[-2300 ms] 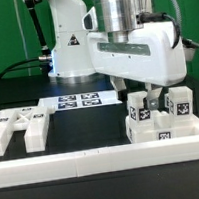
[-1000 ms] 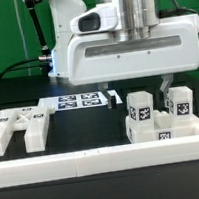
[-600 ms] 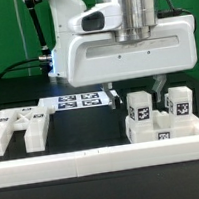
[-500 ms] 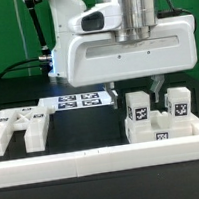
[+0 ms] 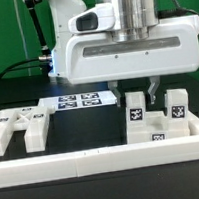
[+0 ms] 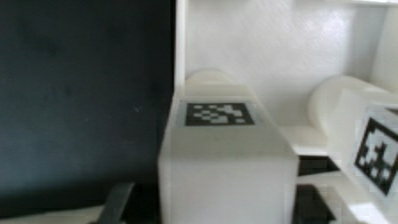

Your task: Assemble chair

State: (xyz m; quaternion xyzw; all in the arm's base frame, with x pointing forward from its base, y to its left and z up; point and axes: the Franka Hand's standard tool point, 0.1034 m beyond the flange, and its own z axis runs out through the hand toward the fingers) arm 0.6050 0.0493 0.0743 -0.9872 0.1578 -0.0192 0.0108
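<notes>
On the exterior view's left, the flat chair parts (image 5: 20,127) lie on the black table (image 5: 6,94), well apart from the arm. Next to them, further back, the marker board (image 5: 80,100) lies flat. A long white border rail (image 5: 95,161) runs along the front of everything.

To the right of the middle, the gripper (image 5: 135,91) hangs low over a tagged block (image 5: 135,111). Its two fingers (image 6: 118,203) are closed on the sides of this block, one on each side, and the block stands upright between them. In the wrist view the same block (image 6: 222,150) fills the middle, with its tag on its front side.

This block sits on a white base slab (image 5: 140,133), just inside the rail. On the exterior view's right, a second block (image 5: 176,103) stands upright on the same slab, near the first and free of the fingers.
</notes>
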